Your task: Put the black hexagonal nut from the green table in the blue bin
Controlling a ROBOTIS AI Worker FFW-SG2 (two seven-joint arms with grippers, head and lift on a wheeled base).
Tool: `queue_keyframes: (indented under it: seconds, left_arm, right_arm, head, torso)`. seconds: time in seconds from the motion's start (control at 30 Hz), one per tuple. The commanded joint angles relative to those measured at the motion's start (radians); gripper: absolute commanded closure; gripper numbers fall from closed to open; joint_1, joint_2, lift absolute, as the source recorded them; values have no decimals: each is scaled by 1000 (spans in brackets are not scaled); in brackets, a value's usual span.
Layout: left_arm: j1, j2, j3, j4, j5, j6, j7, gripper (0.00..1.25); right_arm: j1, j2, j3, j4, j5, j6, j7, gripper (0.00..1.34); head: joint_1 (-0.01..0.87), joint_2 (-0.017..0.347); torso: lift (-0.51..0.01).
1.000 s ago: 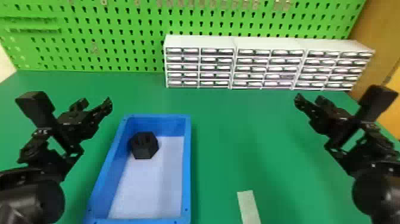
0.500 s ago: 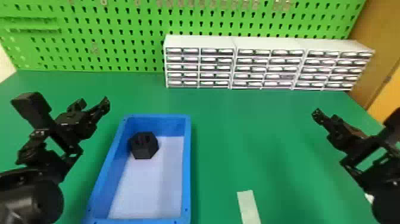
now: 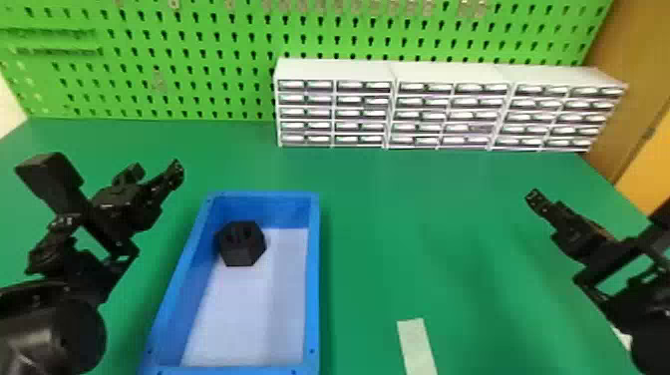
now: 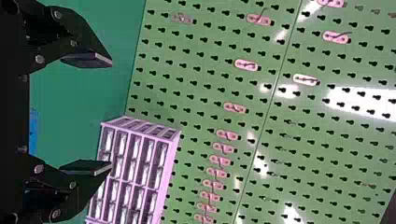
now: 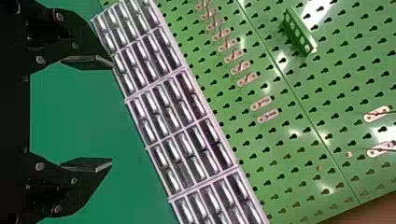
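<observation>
As the black hexagonal nut lies in the blue bin, near its far left corner, draw the left fingers and right fingers, both spread and empty, smoothly back without nudging it.

Green table under blue bin, drawer units (and pale strip)

Blue bin, green table
</observation>
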Motion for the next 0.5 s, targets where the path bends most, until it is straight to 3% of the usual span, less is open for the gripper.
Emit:
queue_keyframes:
  seconds: [0.0,0.47]
  left_arm:
    - [-3,0,1,1,7,0,1,475]
    - [-18,0,-14,14,59,0,-1,473]
  right_arm:
    - [-2,3,-8,1,9,0,-1,519]
    - [-39,28,14,78,8,-31,3,519]
  head:
    - [692,9]
    - [692,9]
  torso:
    - [-97]
    - [-97]
